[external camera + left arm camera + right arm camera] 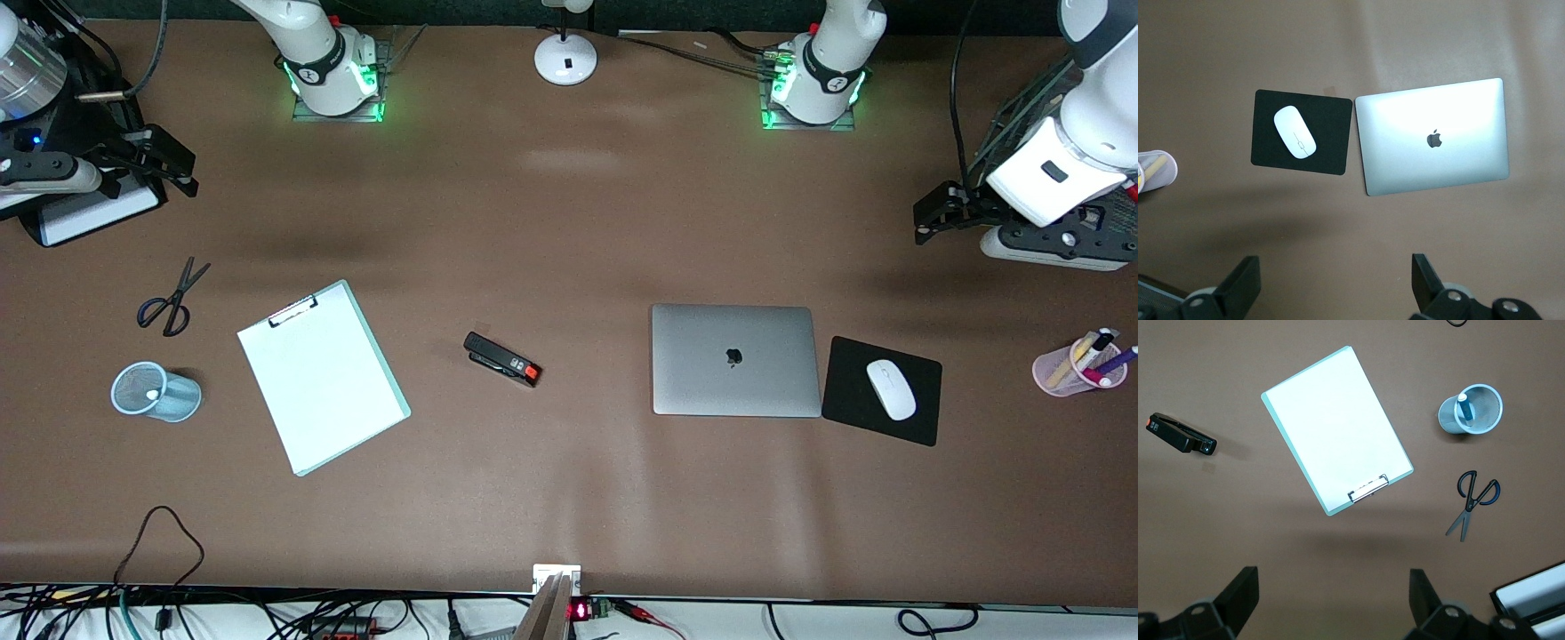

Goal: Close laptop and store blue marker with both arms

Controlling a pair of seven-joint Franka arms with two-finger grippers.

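Both grippers, left (pixel 925 218) and right (pixel 182 164), hover spread and empty at the table's ends. Laptop (pixel 734 359) lies closed; marker (pixel 1463 407) stands in the cup (pixel 156 391). Only retreating cleanly seems left.

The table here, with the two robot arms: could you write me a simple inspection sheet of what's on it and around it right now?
Surface: brown table, flat.
Job's things: laptop lid shut, logo up; blue marker standing in the blue mesh cup.
Clutter: clipboard, stapler, scissors, white mouse on a black mouse pad, pink pen cup.
Grippers: left gripper open, raised at the left arm's end; right gripper open, raised at the right arm's end; both hold nothing.
Cables: black loop on the table's front-camera edge; more hang below it.
Surroundings: white round stand between the arm bases.
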